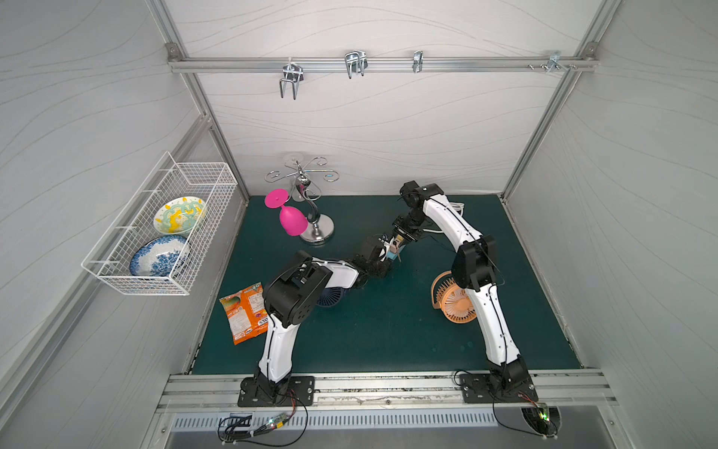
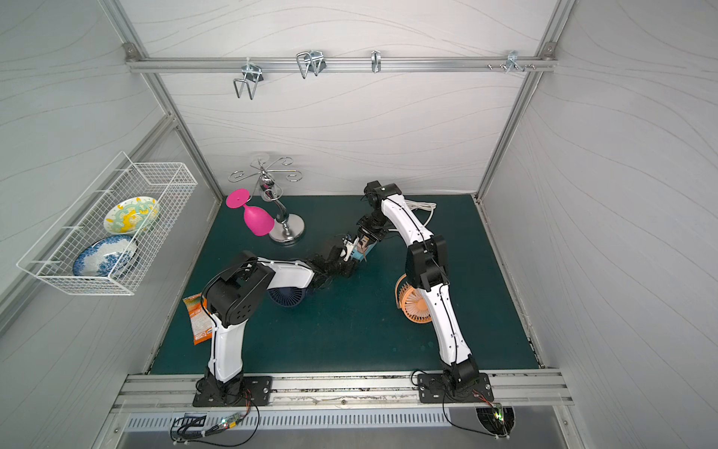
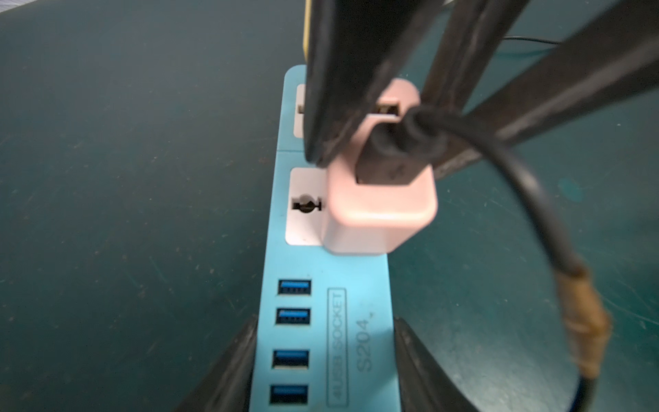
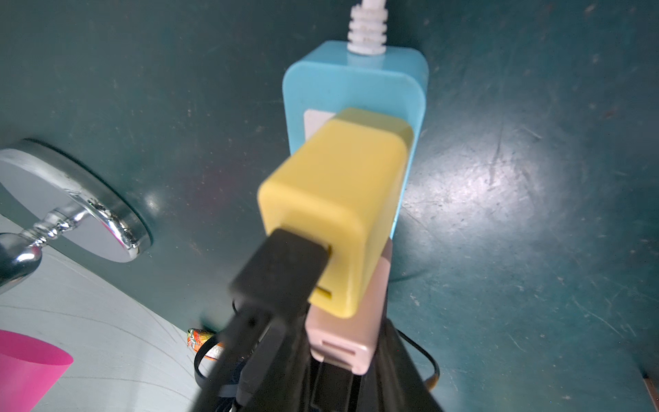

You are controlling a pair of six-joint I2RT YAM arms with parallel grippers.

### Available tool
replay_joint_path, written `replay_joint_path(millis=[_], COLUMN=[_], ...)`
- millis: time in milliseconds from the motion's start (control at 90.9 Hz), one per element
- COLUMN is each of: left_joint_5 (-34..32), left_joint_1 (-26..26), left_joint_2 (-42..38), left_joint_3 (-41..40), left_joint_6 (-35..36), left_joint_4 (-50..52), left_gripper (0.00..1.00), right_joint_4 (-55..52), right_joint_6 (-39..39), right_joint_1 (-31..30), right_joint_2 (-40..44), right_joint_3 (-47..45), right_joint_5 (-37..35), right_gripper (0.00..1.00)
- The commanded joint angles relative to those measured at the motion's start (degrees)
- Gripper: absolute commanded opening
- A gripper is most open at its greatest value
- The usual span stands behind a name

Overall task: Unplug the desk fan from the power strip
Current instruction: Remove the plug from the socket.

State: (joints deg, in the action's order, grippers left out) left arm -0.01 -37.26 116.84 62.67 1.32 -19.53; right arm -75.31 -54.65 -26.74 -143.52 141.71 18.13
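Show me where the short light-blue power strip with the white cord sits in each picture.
Top view: light-blue power strip mid-mat, where both arms meet.
Top view: same spot.
Left wrist: centre to bottom edge, between the left fingers.
Right wrist: upper middle, behind a yellow plug block and a pink plug block.
Landmark: round chrome stand base, in both top views and right wrist, not left wrist.

Pale grey walls (image 1: 369, 128), wavy lines, three sides. Dark green mat (image 1: 388, 334) as floor. Aluminium rail (image 1: 485, 64) with hooks at 12 o'clock; wire basket (image 1: 202, 173) at 9 o'clock.
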Motion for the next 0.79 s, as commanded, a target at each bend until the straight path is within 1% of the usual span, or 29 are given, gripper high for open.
replay_joint_path(millis=[0,88,187,264,352,462,627,781], left_joint_5=[2.74,2.74,2.65,2.64,2.65,2.55,2.46,2.25], left_joint_1=[-1.67,-1.77,-1.84,-1.86,-1.86,-1.86,-1.86,-1.83], left_joint_2=[2.49,2.78,2.83,2.82,2.86,3.01,3.0,2.99], left_joint_3=[0.26,0.26,0.0,-0.25,-0.47,-0.43,-0.15,-0.24], left_joint_6=[-0.25,-0.32,-0.47,-0.62,-0.73,-0.75,-0.68,-0.62], left_joint_4=[0.99,0.92,0.59,0.33,0.12,0.14,0.31,0.39], left_gripper=[0.11,0.11,0.1,0.1,0.1,0.09,0.09,0.08], right_joint_4=[0.57,1.78,1.59,1.68,4.31,4.52,2.0,4.07], right_joint_6=[-2.33,-4.02,-4.23,-3.98,-4.35,-4.27,-1.76,-1.86], right_joint_1=[-0.94,-0.64,0.1,0.92,1.78,2.44,0.7,-0.74], right_joint_2=[-0.27,-0.37,-0.82,-0.64,1.4,1.73,1.0,3.1], right_joint_3=[1.02,1.43,1.61,-0.52,-4.98,-5.1,-2.16,-4.95], right_joint_5=[4.03,5.62,6.09,6.52,6.57,6.24,3.59,3.6], right_gripper=[0.0,0.0,0.0,0.0,0.0,0.0,0.0,0.0])
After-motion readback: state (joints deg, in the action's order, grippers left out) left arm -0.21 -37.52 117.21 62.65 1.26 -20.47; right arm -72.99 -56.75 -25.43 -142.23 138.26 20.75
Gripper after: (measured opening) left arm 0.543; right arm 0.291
